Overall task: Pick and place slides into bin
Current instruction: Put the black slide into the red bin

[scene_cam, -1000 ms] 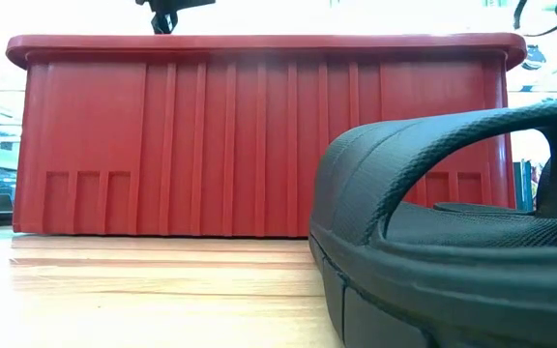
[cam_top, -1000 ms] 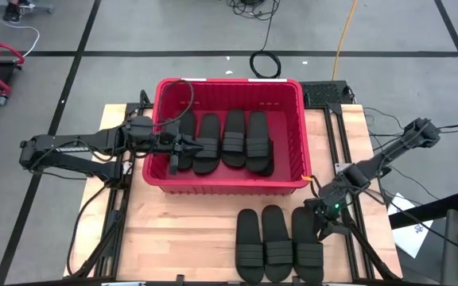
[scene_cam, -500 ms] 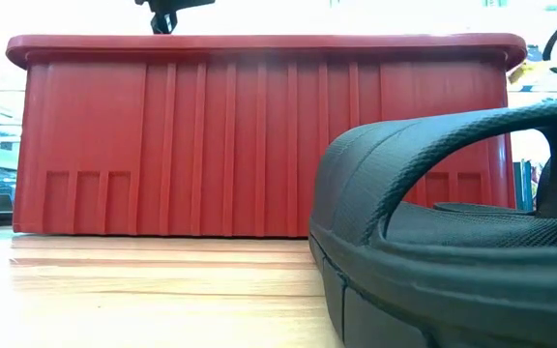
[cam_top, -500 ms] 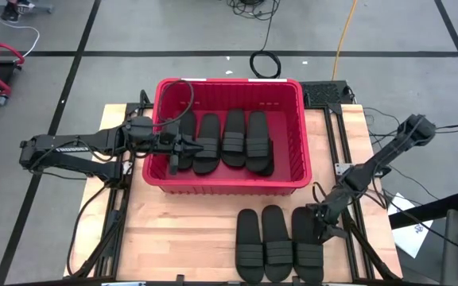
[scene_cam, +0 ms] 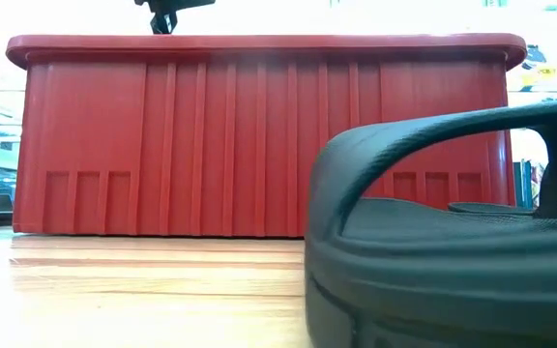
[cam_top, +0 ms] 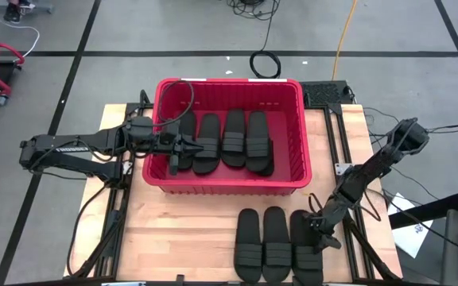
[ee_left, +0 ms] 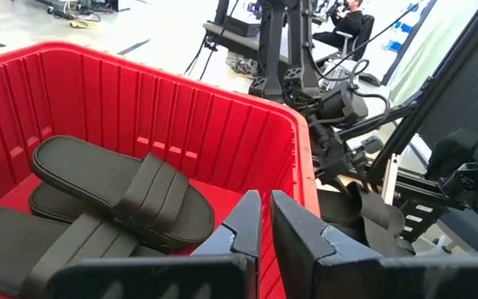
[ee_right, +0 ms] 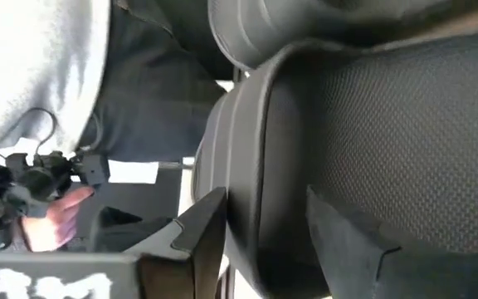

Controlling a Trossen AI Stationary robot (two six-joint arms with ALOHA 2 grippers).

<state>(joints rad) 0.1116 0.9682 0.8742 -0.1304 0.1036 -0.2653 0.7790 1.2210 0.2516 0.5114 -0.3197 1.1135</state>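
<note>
The red bin (cam_top: 229, 83) stands at the table's far middle with several black slides (cam_top: 233, 139) lying inside. Three more slides (cam_top: 265, 242) lie side by side on the wood near the front edge. My left gripper (cam_top: 199, 146) hovers shut over the slides in the bin, touching nothing. My right gripper (cam_top: 318, 228) is low at the rightmost slide (cam_top: 304, 258), open, its fingers astride the edge of that slide's strap. In the low view a slide (scene_cam: 433, 251) fills the right foreground in front of the bin (scene_cam: 259, 135). My right gripper (ee_right: 264, 199) stands open astride the rightmost slide's strap edge. One finger (ee_right: 338, 232) is over the dotted footbed, the other (ee_right: 206, 224) outside the strap. It comes slanting down from the far right. The slide lies flat on the table.
Bare wood (cam_top: 181, 238) lies left of the three slides. Cables and frame rails run along the table's right side (cam_top: 348, 171). A cable coil (cam_top: 265, 63) lies on the floor behind the bin. Beyond the table a person's hand (ee_right: 65, 212) shows in the right wrist view.
My right gripper has come down and toward the table's near edge, rolling a little, onto the rightmost slide's strap edge. The slide in the low view's foreground has shifted slightly to the left.
</note>
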